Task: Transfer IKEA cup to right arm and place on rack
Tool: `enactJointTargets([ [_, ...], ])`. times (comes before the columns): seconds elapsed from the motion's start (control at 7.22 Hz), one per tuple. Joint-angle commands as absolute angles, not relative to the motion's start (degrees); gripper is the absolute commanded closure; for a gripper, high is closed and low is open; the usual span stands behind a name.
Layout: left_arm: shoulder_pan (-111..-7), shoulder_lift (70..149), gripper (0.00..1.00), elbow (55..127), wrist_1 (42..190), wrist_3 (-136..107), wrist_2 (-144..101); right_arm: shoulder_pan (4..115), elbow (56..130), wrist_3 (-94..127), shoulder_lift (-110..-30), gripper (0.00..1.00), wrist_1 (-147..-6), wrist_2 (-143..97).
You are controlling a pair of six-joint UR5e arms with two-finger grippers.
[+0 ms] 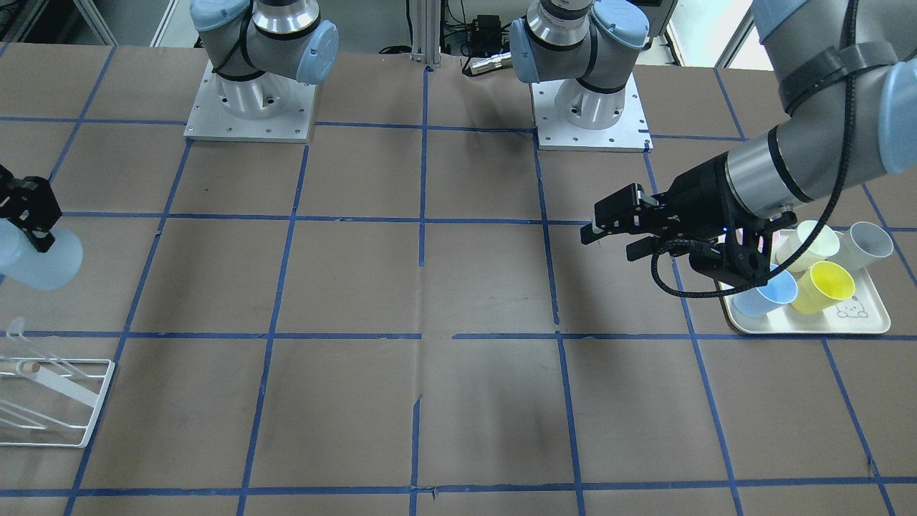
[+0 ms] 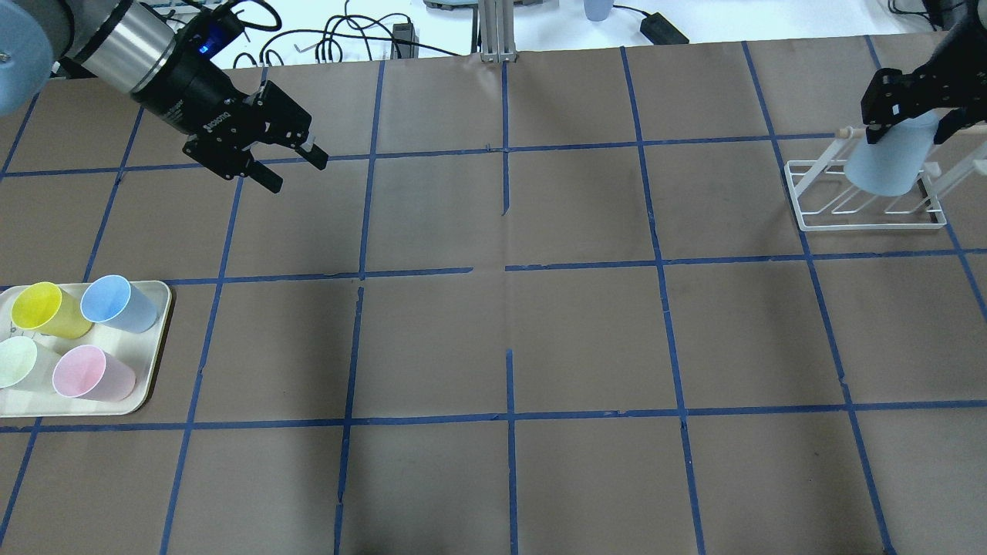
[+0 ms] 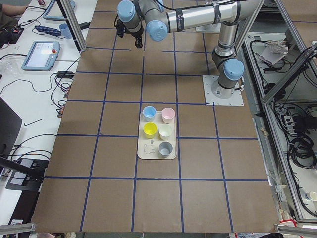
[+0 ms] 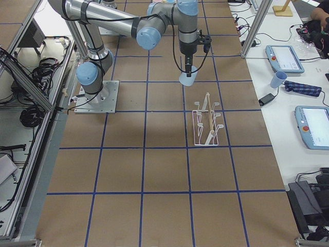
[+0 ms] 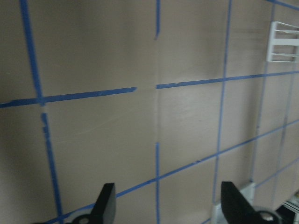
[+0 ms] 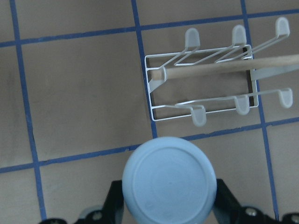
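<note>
My right gripper is shut on the pale icy-blue IKEA cup, holding it in the air, base up, beside the white wire rack. The right wrist view shows the cup's round base between the fingers, with the rack and its wooden rod on the table beyond it. The cup also shows at the left edge of the front view, above the rack. My left gripper is open and empty, high over the table, far from the cup.
A cream tray at the table's left end holds several cups: yellow, sky-blue, pink and pale green. Blue tape lines grid the brown table. The arm bases stand along the robot's side.
</note>
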State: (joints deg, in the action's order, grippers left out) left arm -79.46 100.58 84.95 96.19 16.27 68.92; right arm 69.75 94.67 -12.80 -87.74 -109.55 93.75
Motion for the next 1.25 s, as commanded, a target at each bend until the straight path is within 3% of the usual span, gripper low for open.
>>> enactJointTargets([
  [0.0,-86.7,99.6,0.00,83.1,90.1,11.5,86.0,68.0,96.7,-13.2,-85.8,0.96,-118.5,93.9],
  [0.28,-91.5,95.7,0.00,82.4,90.1,8.5,94.0,64.7,103.4,-17.4,-86.0,0.95,-128.2,93.0],
  [1.11,-87.0,89.8,0.00,84.4,92.9,6.2,89.6,61.3,105.5,-20.0,-84.2,0.93,-130.6,85.4],
])
